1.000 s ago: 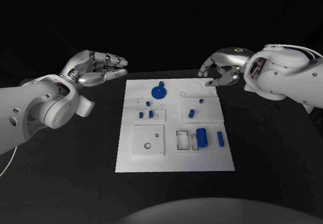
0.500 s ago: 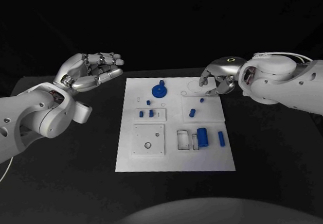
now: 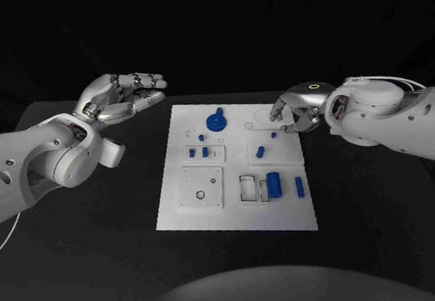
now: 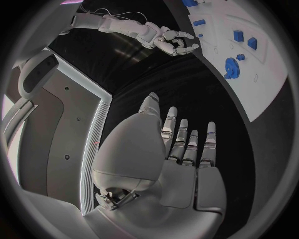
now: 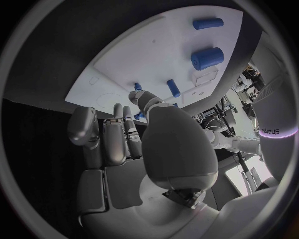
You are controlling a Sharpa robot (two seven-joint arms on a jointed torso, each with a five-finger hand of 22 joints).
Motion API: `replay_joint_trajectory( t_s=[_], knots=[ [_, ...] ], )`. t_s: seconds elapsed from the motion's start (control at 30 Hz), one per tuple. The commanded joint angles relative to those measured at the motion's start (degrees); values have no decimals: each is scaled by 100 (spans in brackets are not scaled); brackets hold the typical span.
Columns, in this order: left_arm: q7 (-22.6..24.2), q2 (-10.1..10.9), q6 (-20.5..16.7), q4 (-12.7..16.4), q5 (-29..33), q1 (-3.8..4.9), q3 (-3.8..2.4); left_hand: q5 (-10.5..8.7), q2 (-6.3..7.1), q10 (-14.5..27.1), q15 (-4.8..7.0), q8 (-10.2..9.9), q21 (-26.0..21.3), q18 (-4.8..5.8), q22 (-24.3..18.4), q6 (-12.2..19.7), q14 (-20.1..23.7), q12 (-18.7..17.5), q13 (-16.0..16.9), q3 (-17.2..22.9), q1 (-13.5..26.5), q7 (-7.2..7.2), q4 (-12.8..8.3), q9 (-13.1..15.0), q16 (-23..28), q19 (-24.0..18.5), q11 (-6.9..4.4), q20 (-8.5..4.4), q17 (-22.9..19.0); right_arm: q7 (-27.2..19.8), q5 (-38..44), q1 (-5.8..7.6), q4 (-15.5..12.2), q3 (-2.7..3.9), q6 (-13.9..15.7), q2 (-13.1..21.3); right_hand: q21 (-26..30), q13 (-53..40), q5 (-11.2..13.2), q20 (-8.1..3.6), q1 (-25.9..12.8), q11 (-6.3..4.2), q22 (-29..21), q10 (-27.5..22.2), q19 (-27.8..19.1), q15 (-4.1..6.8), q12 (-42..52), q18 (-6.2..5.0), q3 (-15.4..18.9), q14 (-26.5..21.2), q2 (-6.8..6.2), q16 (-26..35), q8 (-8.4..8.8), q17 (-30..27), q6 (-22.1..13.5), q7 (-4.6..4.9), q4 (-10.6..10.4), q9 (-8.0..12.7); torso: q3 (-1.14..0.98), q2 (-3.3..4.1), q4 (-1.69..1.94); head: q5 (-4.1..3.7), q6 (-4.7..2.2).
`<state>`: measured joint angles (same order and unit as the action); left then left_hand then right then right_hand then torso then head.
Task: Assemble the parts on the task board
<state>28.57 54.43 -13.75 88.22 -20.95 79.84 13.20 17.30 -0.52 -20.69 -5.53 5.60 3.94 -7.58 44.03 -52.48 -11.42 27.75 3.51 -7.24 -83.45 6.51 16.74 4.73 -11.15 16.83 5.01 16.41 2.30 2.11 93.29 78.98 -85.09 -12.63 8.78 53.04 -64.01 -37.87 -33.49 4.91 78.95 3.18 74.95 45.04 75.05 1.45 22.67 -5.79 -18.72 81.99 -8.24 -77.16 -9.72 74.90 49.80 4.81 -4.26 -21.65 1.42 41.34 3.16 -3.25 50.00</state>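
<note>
The white task board (image 3: 237, 211) lies in the middle of the black table. A blue gear (image 3: 215, 122) sits near its far edge, with small blue pieces (image 3: 204, 152) and a short peg (image 3: 260, 150) at mid-board. A blue cylinder (image 3: 273, 184) and a slim peg (image 3: 299, 186) lie toward the near right. My right hand (image 3: 293, 112) hovers at the board's far right corner, fingers curved down and holding nothing. My left hand (image 3: 123, 96) is raised off the board's far left side, fingers spread and empty. The left wrist view shows its flat open palm (image 4: 181, 144).
Bare black table surrounds the board (image 4: 261, 84) on all sides. In the left wrist view the right hand (image 4: 172, 42) hangs by the board's edge, past the gear (image 4: 232, 67). The right wrist view shows the cylinder (image 5: 207, 57) and slim peg (image 5: 207, 23) beyond the fingers.
My right hand has come in from beyond the board's far right corner, down and closer over its edge. My left hand has turned its fingers slightly upward, staying in place.
</note>
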Motion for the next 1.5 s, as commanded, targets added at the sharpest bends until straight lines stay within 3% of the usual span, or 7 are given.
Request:
replay_joint_trajectory(
  t_s=[0.03,0.33,0.5,0.6,1.03,1.27,1.5],
  knots=[
    [61,-18,168,22,87,-10,-5,33,-8,-25,-2,-16,22,-43,-14,44,-55,38,7,-2,-76,-13,1,6,-32,53,34,-5,10,-184,34,-30,-44,0,-28,16,-8,-141,-11,-4,-42,26,787,-93,22,-7,129,34,-7,-47,-53,-26,-12,184,-124,-2,70,-145,2,-3,2,0,0],
    [-4,-27,249,-11,88,-28,-5,99,-64,-71,-63,-10,44,-94,-66,43,-210,69,8,-42,-193,5,2,8,-141,143,61,8,30,-252,14,-95,-66,0,-127,7,24,-444,115,26,-134,53,778,-297,-18,-35,395,27,-51,-99,-57,-17,-18,119,-319,-4,141,-485,11,-13,-2,-34,0],
    [-15,-50,286,-42,88,-65,-5,130,-93,-92,-93,-7,55,-114,-89,42,-298,82,8,-61,-251,15,-3,9,-206,189,77,12,41,-239,4,-125,-58,0,-168,-9,38,-643,609,38,-240,43,773,-417,-25,-40,577,24,-20,-113,-43,-40,-56,86,-372,25,128,-780,14,-24,2,-39,0],
    [60,-64,261,-54,88,-89,-5,147,-114,-111,-108,-1,60,-124,-105,35,-348,93,9,-74,-289,22,-3,11,-241,214,87,13,46,-208,8,-145,-51,0,-198,-23,80,-671,673,41,-249,41,762,-448,-49,-40,599,18,-12,-133,-44,-21,-66,56,-371,36,128,-834,18,-22,2,-52,0],
    [212,-100,209,-84,88,-149,-5,237,-201,-231,-78,28,124,-230,-173,-26,-606,146,6,-155,-473,1,-6,16,-394,395,71,6,64,-162,32,-313,157,0,14,-172,110,-773,540,49,-289,49,760,-661,-65,-48,647,14,-15,-149,-5,-47,-165,39,-215,29,115,-1071,9,-15,9,-16,0],
    [169,-105,242,-102,88,-163,-5,268,-218,-234,-77,29,139,-241,-185,-29,-628,145,5,-166,-518,1,-7,15,-404,432,72,10,65,-177,29,-377,210,0,89,-244,136,-802,516,50,-281,45,753,-688,-81,-48,676,9,-27,-168,25,-36,-207,13,-148,23,121,-1145,16,-18,7,-11,0],
    [104,-112,285,-115,88,-173,-5,294,-261,-241,-90,33,155,-243,-203,-41,-659,143,6,-170,-586,3,-9,15,-417,477,77,18,67,-122,9,-400,278,0,119,-283,127,-844,417,38,-252,21,757,-659,-74,-29,748,8,-45,-176,102,-47,-357,-7,-1,41,151,-1392,19,-23,9,-10,0]
  ],
)
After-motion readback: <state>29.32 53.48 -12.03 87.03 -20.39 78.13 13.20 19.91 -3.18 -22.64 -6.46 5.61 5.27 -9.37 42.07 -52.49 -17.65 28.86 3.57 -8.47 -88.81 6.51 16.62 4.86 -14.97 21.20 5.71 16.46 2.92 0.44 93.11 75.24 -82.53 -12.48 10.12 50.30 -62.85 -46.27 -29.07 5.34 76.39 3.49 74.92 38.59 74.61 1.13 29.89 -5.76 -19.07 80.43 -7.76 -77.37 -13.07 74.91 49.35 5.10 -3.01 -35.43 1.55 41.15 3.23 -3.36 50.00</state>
